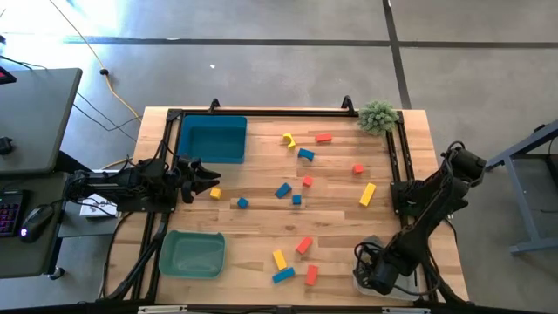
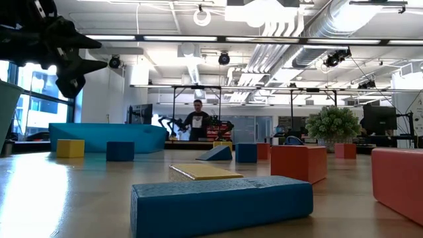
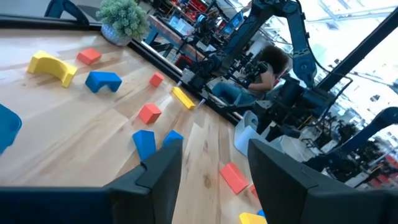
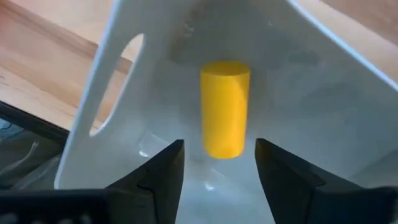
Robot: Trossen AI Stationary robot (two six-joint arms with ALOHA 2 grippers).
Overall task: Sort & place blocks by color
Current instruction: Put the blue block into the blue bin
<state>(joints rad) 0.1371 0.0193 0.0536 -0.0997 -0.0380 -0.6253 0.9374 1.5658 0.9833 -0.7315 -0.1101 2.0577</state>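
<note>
Red, blue and yellow blocks lie scattered on the wooden table [image 1: 261, 222], among them a yellow curved piece [image 1: 289, 139], a yellow bar [image 1: 367, 194] and a blue bar [image 1: 282, 275]. My right gripper [image 4: 219, 144] points down into the clear bin [image 4: 124, 93] at the near right corner. It is open, and a yellow cylinder [image 4: 224, 109] lies on the bin's floor below its fingers, untouched. My left gripper [image 3: 216, 149] hovers level at the table's left side, between the blue bin [image 1: 212, 139] and the green bin [image 1: 193, 254]. It is open with nothing between its fingers.
A small green plant [image 1: 378, 116] stands at the far right corner. A black frame [image 1: 279, 112] runs along the table's edges. A small yellow cube [image 1: 215, 193] lies just in front of my left gripper. A person sits beyond the table in the room [image 2: 197, 119].
</note>
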